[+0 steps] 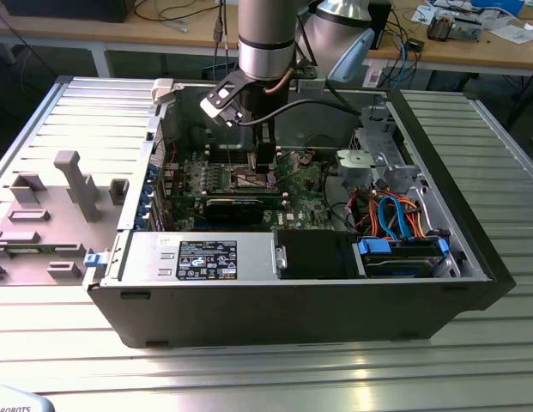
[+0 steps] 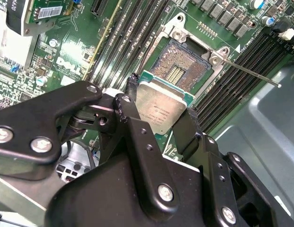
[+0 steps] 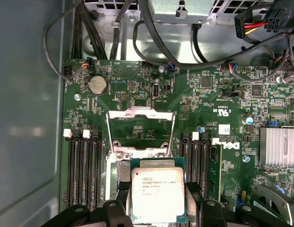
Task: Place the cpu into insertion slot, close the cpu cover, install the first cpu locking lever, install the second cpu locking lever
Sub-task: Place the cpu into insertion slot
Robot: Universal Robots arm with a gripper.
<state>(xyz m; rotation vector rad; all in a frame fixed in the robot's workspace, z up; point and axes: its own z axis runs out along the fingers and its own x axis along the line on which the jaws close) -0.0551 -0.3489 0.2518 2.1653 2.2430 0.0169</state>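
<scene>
My gripper is shut on the cpu, a small square chip with a silver-grey top, pinched at two opposite edges by black fingers. In both wrist views the cpu hangs just above the green motherboard and overlaps one side of the insertion slot, whose brownish-gold contact field lies bare. The cpu cover is swung open and stands raised behind the slot. A thin metal locking lever sticks out free beside the slot. In the exterior view the gripper reaches down inside the open computer case.
Long black memory slots flank the socket on both sides. Black cables loop above the board and a finned heat sink sits nearby. The case holds a labelled power supply and a drive cage with blue and orange cables. Grey fixtures stand on the table.
</scene>
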